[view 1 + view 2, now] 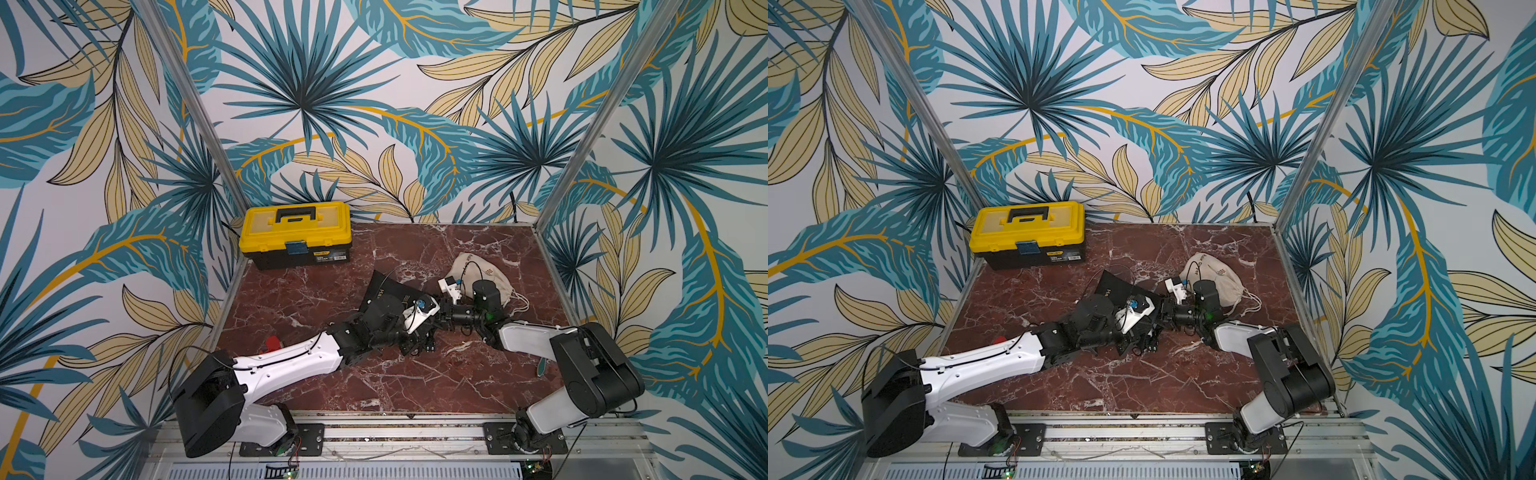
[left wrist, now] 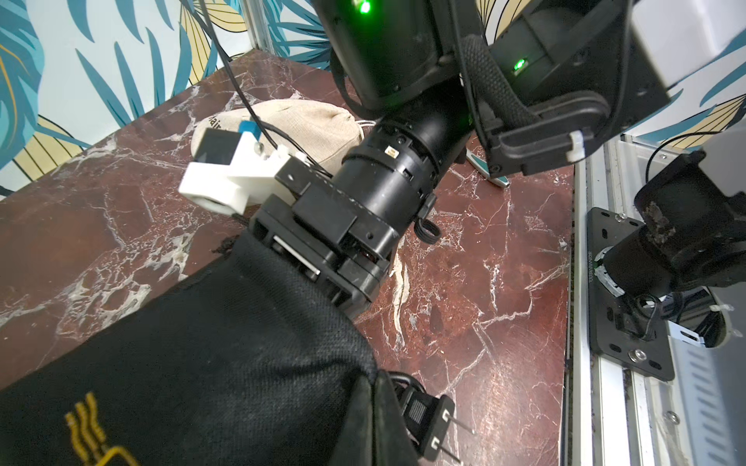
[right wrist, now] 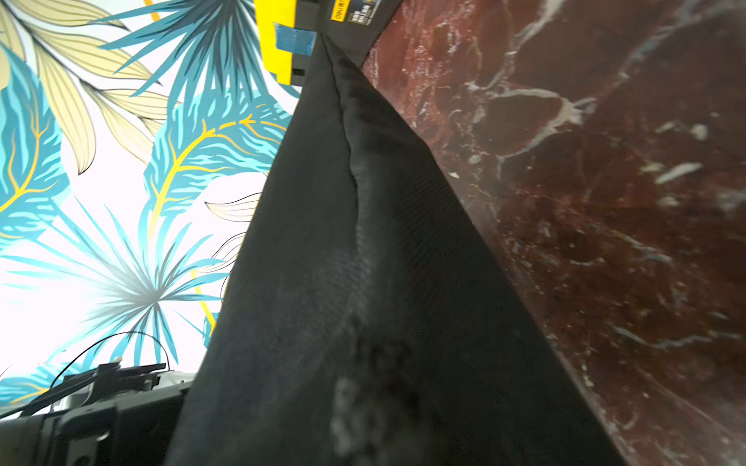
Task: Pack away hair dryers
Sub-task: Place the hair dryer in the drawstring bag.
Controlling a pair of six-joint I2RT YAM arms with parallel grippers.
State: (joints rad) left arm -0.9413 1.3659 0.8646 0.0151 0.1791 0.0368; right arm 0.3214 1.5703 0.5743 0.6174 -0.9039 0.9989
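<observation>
Dryer's out of sight. Only its plug [image 2: 430,423] pokes from the bag [image 2: 202,363] mouth, mid-tabletop [image 1: 374,386]. Left pincer [image 1: 413,343] is pinched shut, on the bag's hem I reckon. Right pincer [image 2: 315,262] is buried inside, so I can't tell its opening. I'd push the plug deeper, toward eleven o'clock.

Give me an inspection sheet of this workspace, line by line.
Surface: red marble tabletop, no spill seen.
Job's things: no dryer body seen; two-prong plug pokes out beside black bag; beige bag behind.
Clutter: yellow toolbox, lid down, back corner; small red item by left arm.
Claws: left claw shut at black bag; right claw, fingers hidden by cloth.
Cables: thin black wire crosses above beige bag.
Surroundings: leaf-print walls, metal posts.
</observation>
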